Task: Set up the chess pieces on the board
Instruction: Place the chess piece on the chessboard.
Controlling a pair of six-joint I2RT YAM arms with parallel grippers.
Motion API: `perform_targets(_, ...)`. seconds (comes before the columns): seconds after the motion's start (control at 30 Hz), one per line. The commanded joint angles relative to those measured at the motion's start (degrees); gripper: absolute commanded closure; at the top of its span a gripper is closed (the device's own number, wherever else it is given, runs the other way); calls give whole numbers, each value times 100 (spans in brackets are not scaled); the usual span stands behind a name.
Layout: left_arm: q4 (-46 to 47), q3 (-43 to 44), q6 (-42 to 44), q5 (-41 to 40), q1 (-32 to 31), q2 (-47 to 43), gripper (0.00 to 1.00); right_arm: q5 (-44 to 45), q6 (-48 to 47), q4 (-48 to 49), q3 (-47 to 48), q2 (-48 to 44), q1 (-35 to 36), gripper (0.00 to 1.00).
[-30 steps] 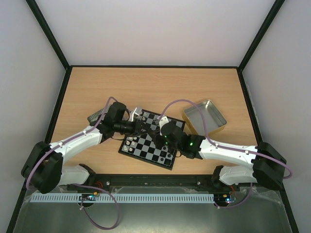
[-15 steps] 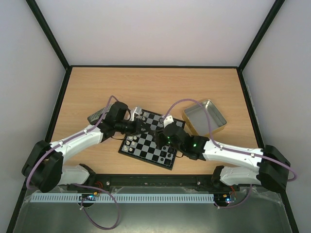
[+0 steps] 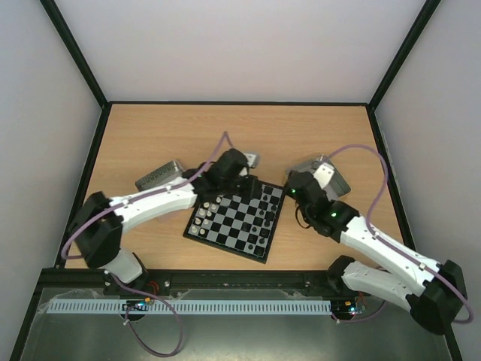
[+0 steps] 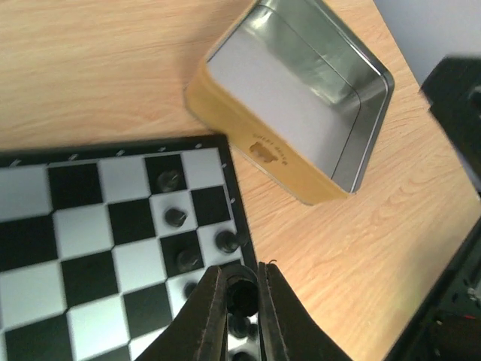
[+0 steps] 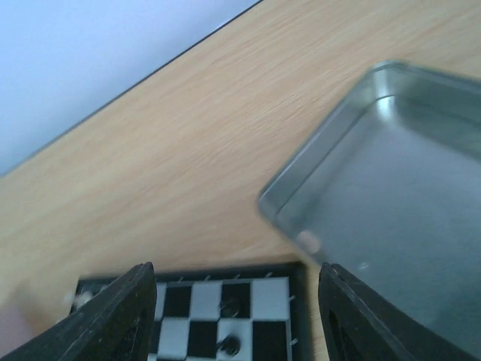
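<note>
Left claw (image 4: 240, 272) pinching a black chess piece (image 4: 241, 295) over the board (image 4: 75, 226); right claw (image 5: 234, 289) spread wide

The desk (image 3: 150, 135) is pale wood-grain, smooth, with a low sheen. The tin (image 4: 255, 143) is metal, brushed reflective grey inside and yellow-gold lacquer on its outer wall. The board (image 4: 75, 226) has glossy black and white squares. The black chess pieces (image 4: 175, 218) look like shiny plastic. The left hand (image 4: 240, 282) has matt black fingers.

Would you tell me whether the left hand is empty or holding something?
Holding: the left wrist view shows the left hand shut on a small black chess piece.
</note>
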Motion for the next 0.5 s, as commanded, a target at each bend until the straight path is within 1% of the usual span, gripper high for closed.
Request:
perform_targets(0.0,-240,786,568,-1027,-461,830,91,403,1098,-782,-108,-502,-627,42)
perform_targets(0.13,-350,1512,773,-1061,-642,1649,91,493,1296,-974,-225,-821,-874,42)
perform_targets(0.27,-753,2346,913,-1347,-787,2375,91,548,1295,-1076,-269,-1002,-906,42)
perform_targets(0.47,-1355,3162,965,-1760,-883,3228,91,531,1299,-1099,-327,-1102,-915,42)
